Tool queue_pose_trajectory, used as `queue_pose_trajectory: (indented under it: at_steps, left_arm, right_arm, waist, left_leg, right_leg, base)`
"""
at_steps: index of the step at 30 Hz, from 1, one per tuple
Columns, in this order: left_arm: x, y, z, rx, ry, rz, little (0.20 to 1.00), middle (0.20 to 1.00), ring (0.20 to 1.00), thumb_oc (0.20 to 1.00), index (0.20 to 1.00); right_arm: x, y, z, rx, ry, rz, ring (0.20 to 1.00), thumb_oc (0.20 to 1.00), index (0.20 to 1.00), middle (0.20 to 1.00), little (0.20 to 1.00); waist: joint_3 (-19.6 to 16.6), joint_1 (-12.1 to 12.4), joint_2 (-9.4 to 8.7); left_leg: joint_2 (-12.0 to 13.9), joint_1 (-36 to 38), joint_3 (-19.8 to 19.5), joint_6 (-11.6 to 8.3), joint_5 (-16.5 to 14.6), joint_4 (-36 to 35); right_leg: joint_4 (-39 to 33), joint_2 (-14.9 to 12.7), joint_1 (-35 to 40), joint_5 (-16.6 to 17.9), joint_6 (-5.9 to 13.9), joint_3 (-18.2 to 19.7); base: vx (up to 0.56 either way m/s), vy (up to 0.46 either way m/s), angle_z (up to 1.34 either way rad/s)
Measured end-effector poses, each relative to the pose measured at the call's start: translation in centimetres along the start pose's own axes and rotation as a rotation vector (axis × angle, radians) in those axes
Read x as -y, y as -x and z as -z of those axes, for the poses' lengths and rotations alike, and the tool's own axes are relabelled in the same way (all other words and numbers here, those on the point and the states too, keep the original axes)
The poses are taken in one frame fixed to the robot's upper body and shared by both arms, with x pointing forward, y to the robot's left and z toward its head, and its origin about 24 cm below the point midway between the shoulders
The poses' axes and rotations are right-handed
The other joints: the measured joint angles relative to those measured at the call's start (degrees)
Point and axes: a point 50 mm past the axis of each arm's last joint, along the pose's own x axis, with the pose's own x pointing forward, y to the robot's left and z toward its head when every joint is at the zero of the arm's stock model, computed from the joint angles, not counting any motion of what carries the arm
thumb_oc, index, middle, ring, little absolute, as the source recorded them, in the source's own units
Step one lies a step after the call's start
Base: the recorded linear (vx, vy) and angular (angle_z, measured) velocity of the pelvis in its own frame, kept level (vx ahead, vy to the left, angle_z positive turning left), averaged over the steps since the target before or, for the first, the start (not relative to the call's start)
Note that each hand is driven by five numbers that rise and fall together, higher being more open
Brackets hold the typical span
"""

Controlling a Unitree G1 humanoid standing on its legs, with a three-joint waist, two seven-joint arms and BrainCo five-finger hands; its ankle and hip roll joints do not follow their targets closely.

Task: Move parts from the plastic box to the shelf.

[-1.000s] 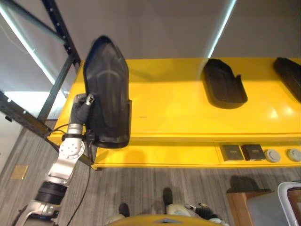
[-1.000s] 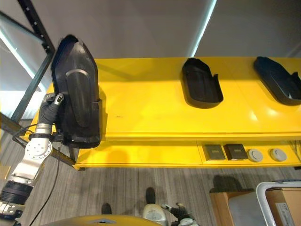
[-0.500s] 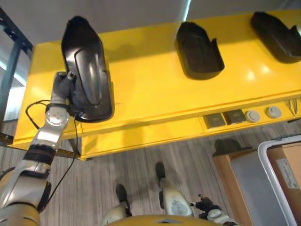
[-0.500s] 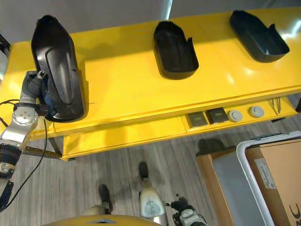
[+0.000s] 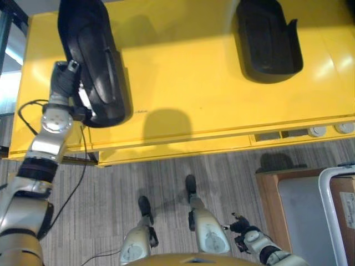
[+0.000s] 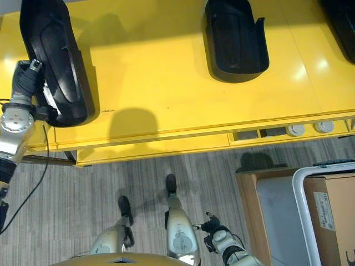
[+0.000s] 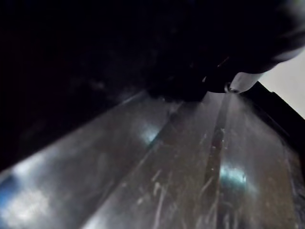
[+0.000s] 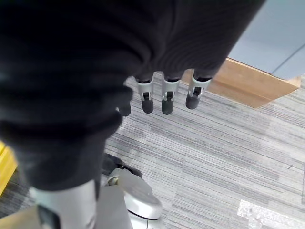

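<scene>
A long black moulded part (image 5: 91,61) lies on the yellow shelf (image 5: 183,83) near its left end. My left hand (image 5: 62,82) is pressed against the part's left side, and its wrist view looks along the part's scratched dark surface (image 7: 181,167). A second black part (image 5: 269,39) rests farther right on the shelf, and a third (image 6: 341,19) sits at the far right. My right hand (image 6: 213,231) hangs low over the carpet, its fingers (image 8: 164,98) straight and holding nothing.
A grey plastic box with a white rim (image 6: 302,188) stands at the lower right on a wooden base (image 6: 247,194), with a cardboard carton (image 6: 338,216) in it. Small dark boxes and round pale discs sit on a lower shelf. A dark rack post (image 5: 4,25) stands left of the shelf.
The camera has tilted down and shifted. The long black part, held upright over the shelf's front left edge a second ago, now lies farther in on the shelf, the left hand still against it.
</scene>
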Motion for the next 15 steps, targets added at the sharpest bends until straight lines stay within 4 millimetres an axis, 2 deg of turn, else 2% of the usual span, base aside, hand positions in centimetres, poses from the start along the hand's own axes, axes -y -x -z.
queue_pose_trajectory:
  at_steps: [6, 7, 8, 9, 11, 15]
  left_arm:
    - [-0.5, -0.7, -0.5, 0.002, -0.082, 0.048, 0.2, 0.2, 0.2, 0.2, 0.2]
    - [-0.5, -0.7, -0.5, -0.002, -0.086, 0.054, 0.407, 0.407, 0.407, 0.407, 0.407]
    - [-0.6, -0.7, -0.4, -0.007, -0.088, 0.057, 0.89, 0.89, 0.89, 0.89, 0.89]
    - [-0.6, -0.7, -0.2, -0.016, -0.095, 0.059, 1.0, 1.0, 1.0, 1.0, 1.0]
    - [0.0, -0.4, 0.6, -0.051, -0.145, 0.094, 1.0, 1.0, 1.0, 1.0, 1.0]
    - [0.7, -0.2, 1.0, -0.063, -0.145, 0.123, 1.0, 1.0, 1.0, 1.0, 1.0]
  right_arm:
    - [0.2, -0.1, -0.3, 0.008, 0.002, 0.004, 1.0, 1.0, 1.0, 1.0, 1.0]
    - [0.2, -0.1, -0.3, 0.007, 0.002, 0.005, 1.0, 1.0, 1.0, 1.0, 1.0]
    - [0.2, -0.1, -0.3, 0.006, 0.002, 0.005, 1.0, 1.0, 1.0, 1.0, 1.0]
    - [0.2, -0.1, -0.3, 0.006, 0.002, 0.004, 1.0, 1.0, 1.0, 1.0, 1.0]
    - [0.2, -0.1, -0.3, 0.001, 0.003, 0.004, 1.0, 1.0, 1.0, 1.0, 1.0]
    - [0.2, -0.1, -0.5, 0.003, 0.002, 0.003, 1.0, 1.0, 1.0, 1.0, 1.0]
  waist:
    - [0.5, 0.16, 0.27]
    - [0.55, 0.14, 0.37]
    - [0.57, 0.15, 0.41]
    - [0.58, 0.16, 0.42]
    - [0.59, 0.15, 0.44]
    - [0.63, 0.09, 0.55]
  left_leg:
    - [0.01, 0.0, -0.05, 0.0, -0.01, -0.01]
    - [0.0, 0.05, -0.05, -0.01, -0.01, 0.0]
    - [0.0, 0.05, -0.05, -0.01, 0.0, 0.0]
    - [0.01, 0.08, -0.06, -0.03, 0.01, -0.01]
    - [0.01, 0.35, -0.08, -0.05, 0.03, -0.01]
    - [0.09, 1.87, -0.34, -0.11, 0.04, -0.03]
  right_leg:
    - [-0.03, -0.01, 0.03, 0.07, 0.0, -0.12]
    - [-0.03, -0.02, 0.08, 0.07, -0.01, -0.15]
    - [-0.02, -0.02, 0.08, 0.08, -0.01, -0.18]
    - [-0.02, -0.03, 0.1, 0.08, -0.01, -0.21]
    - [-0.02, -0.03, 0.42, 0.08, -0.01, -0.36]
    - [-0.04, -0.1, 2.23, -0.02, -0.02, -1.01]
  base:
    - [0.0, 0.0, 0.0]
    - [0.0, 0.0, 0.0]
    - [0.0, 0.0, 0.0]
    - [0.0, 0.0, 0.0]
    - [0.0, 0.0, 0.0]
    - [0.02, 0.011, 0.06]
